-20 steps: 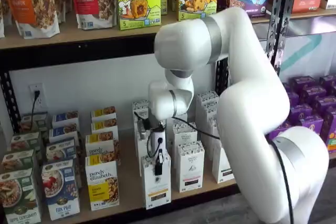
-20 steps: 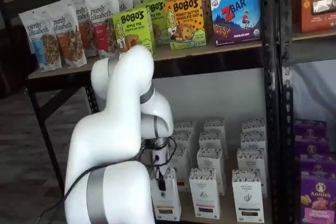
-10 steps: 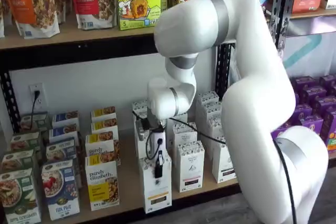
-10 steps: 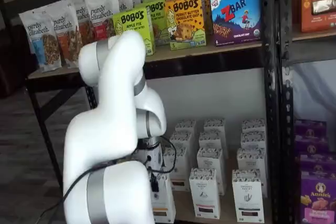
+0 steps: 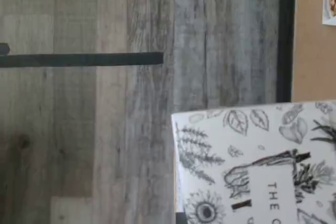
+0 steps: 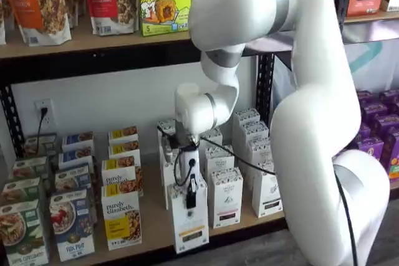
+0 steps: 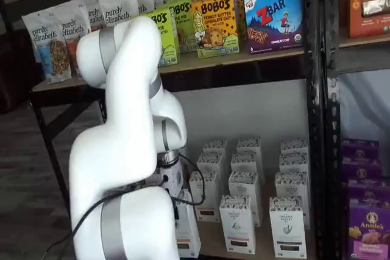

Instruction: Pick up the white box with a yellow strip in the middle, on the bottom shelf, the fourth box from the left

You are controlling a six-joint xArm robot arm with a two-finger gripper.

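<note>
You're gripping the white box (image 6: 189, 216) in the gripper (image 6: 191, 192) at the front of the bottom shelf (image 6: 149, 225), so be lifting it up and out, clearing the neighbouring boxes (image 6: 225, 196).

Grey wood-plank floor (image 5: 131, 129); white wall (image 6: 112, 101) mid-frame behind the black rack, wall outlet (image 6: 42, 111) at left

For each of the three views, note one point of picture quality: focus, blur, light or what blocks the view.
Wrist view: the white box fills a corner, its leaf drawings soft, the floor beyond hazy. A shelf view: even light, labels readable, the gripper shut on the white box. A shelf view: the arm hides most of the box; the bottom shelf lies in dimmer light.
</note>
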